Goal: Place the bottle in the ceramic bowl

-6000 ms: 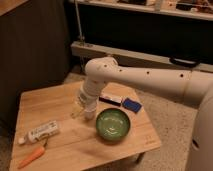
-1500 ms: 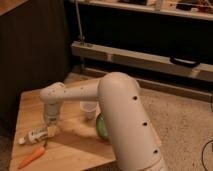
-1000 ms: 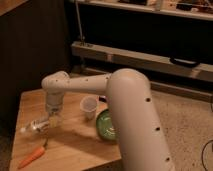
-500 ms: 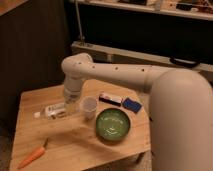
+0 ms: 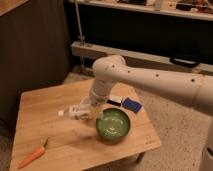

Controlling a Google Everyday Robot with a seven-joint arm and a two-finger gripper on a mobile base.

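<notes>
Gripper (image 5: pixel 89 108) above the wooden bench (image 5: pixel 60 145), jaws clenched on slim whitish plastic bottle (image 5: pixel 76 111). Bottle horizontal between the jaws, white cap pointing left, just left of glossy green ceramic bowl (image 5: pixel 113 124). Orange carrot (image 5: pixel 32 155) near front-left corner.

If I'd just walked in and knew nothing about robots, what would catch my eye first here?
Probably the big white arm reaching over the wooden table, its gripper holding a small bottle sideways above the wood, just left of a glossy green ceramic bowl. Next, the orange carrot lying alone near the table's front left corner.
</notes>
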